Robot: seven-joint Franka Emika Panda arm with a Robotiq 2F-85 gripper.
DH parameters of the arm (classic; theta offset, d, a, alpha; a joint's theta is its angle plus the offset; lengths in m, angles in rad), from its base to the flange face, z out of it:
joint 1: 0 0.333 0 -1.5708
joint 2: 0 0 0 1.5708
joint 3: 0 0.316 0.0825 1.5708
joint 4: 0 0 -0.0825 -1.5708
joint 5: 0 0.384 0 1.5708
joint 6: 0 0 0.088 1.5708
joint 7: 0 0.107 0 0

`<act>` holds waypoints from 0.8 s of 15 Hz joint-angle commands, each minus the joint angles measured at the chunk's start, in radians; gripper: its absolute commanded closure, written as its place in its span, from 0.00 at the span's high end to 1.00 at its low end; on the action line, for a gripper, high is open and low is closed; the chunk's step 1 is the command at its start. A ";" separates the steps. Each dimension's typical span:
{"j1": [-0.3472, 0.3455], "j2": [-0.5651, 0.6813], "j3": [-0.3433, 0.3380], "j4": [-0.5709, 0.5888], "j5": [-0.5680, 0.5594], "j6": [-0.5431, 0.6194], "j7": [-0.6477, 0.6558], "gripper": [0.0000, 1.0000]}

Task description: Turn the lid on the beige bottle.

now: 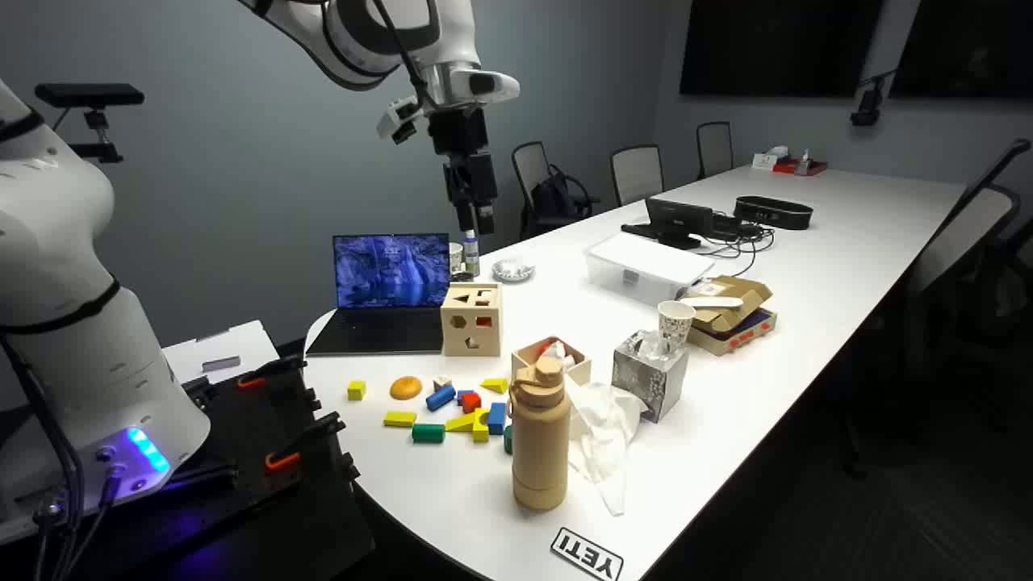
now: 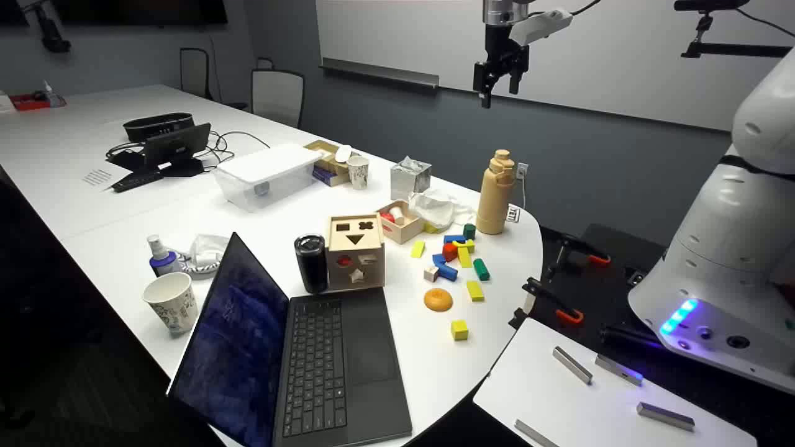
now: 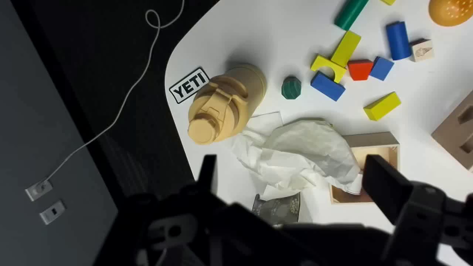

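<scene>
Bottle [image 1: 540, 444], tall, cylindrical and matte beige, stands upright near the rounded end of a white bench [image 1: 440, 488]. Its lid [image 1: 539, 389], the same beige and a little narrower than the body, sits on top. The end effector [image 2: 500, 97] of a white robot arm [image 1: 69, 218] hangs in the air, pointing down, higher than the bottle and well away from it, its two black fingers [image 3: 209, 171] standing apart. The wrist view looks down past these fingers at the lid and the bottle's side. Flat on the bench just beside the bottle lies a label [image 3: 189, 85] reading YETI in dark letters on white. On another side, a crumpled white sheet [image 3: 310, 147] spreads toward an open wooden box [image 3: 373, 139] holding red and white pieces [image 2: 396, 214]. Small blocks [image 3: 327, 85] in yellow, blue, red and green are scattered nearby, one green block [image 3: 291, 88] standing on end near the bottle. An orange dome-shaped piece [image 2: 438, 299] lies beside them. In both exterior views, a silver patterned tissue box [image 1: 646, 383] stands near the sheet, and farther from the bottle are a light wooden cube [image 1: 471, 329] with shaped holes and an open laptop [image 2: 317, 366] with a blue screen.
</scene>
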 commanded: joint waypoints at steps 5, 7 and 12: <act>0.008 0.063 -0.060 0.055 0.061 -0.007 0.031 1.00; 0.000 0.116 -0.095 0.082 0.098 0.003 0.029 1.00; -0.017 0.298 -0.193 0.177 0.297 0.094 0.018 1.00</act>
